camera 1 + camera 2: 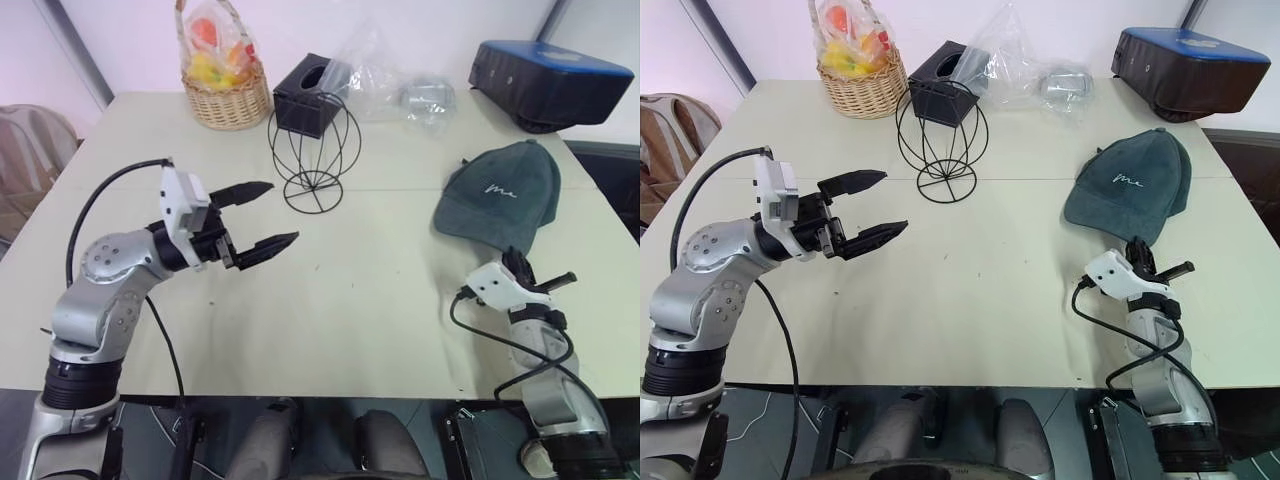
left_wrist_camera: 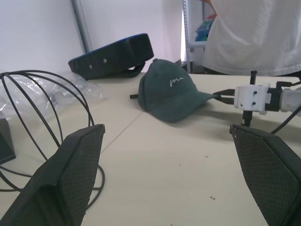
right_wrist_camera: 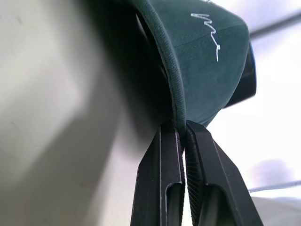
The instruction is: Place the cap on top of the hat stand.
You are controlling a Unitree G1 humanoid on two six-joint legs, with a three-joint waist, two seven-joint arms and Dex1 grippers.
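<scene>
— Pinching the brim edge only: from the head view, my right pincer (image 1: 520,262) is clamped on the cap (image 1: 498,195), which lies on the worktop (image 1: 380,290), well right of the hat stand (image 1: 313,150).

— Risk?

— The wrist view shows a thin bite; soft fabric could slip when lifted. My left pincer (image 1: 868,208) hangs open, just left of the stand.

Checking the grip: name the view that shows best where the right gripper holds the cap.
Right wrist view: the right gripper is shut on the cap's brim edge, seen close. The eye views show the whole cap with the gripper at its brim; the left wrist view shows both from the side.
</scene>
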